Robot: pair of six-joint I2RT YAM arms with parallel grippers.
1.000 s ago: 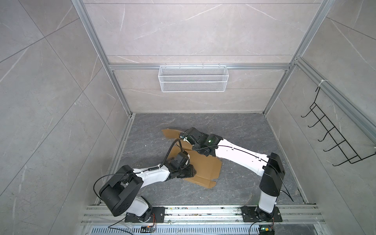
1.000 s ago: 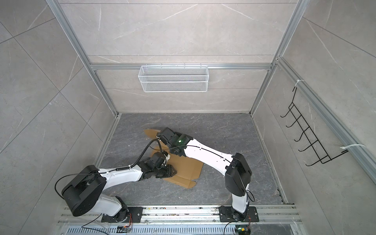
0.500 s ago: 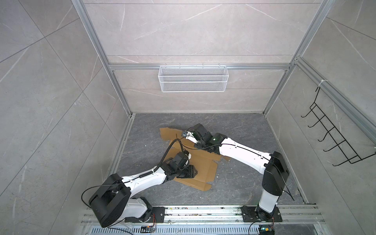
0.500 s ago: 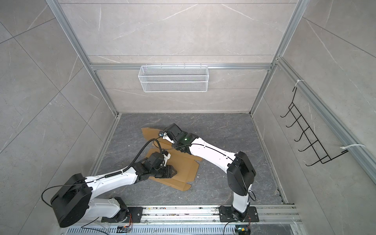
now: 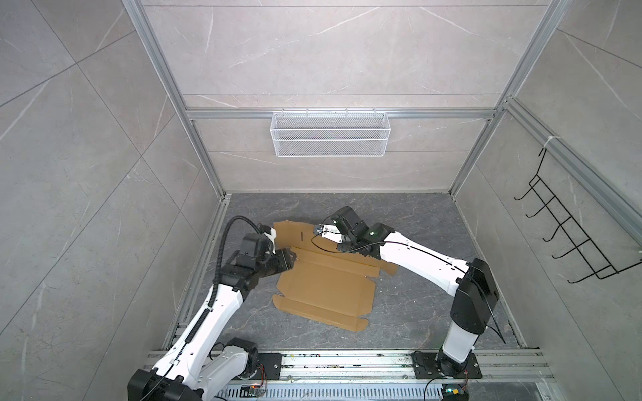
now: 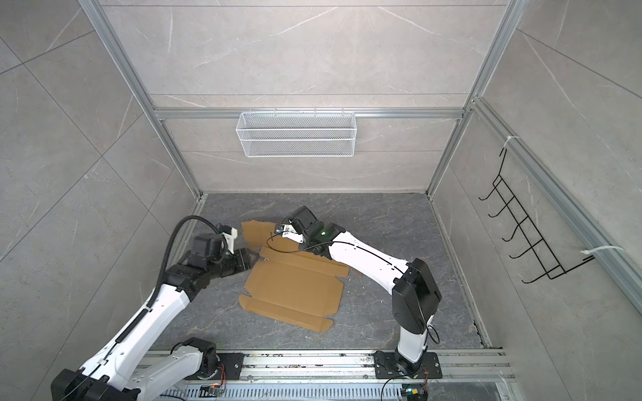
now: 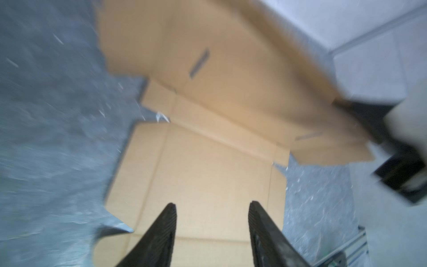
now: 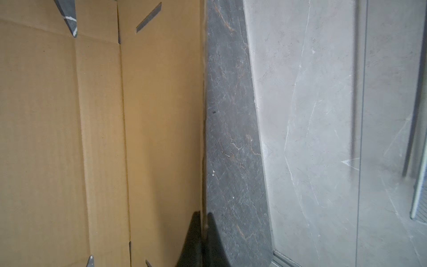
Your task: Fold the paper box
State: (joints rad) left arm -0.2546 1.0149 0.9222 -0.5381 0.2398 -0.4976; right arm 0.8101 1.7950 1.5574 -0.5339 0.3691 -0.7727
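Pair of arms, left arm (image 5: 225,305) and right arm (image 5: 417,264): glossy white link shells, black joint housings, and a black base block (image 5: 448,368) on a black plate fixed with screws to the front rail. The left arm has a black corrugated cable conduit (image 5: 223,243) looping up to a white wrist-camera bracket (image 5: 269,236). The right arm has a thin black cable (image 5: 410,250) along its white link and a green lamp (image 5: 373,233) lit on its black wrist; the jaws are black, tapered and ribbed on their inner faces.
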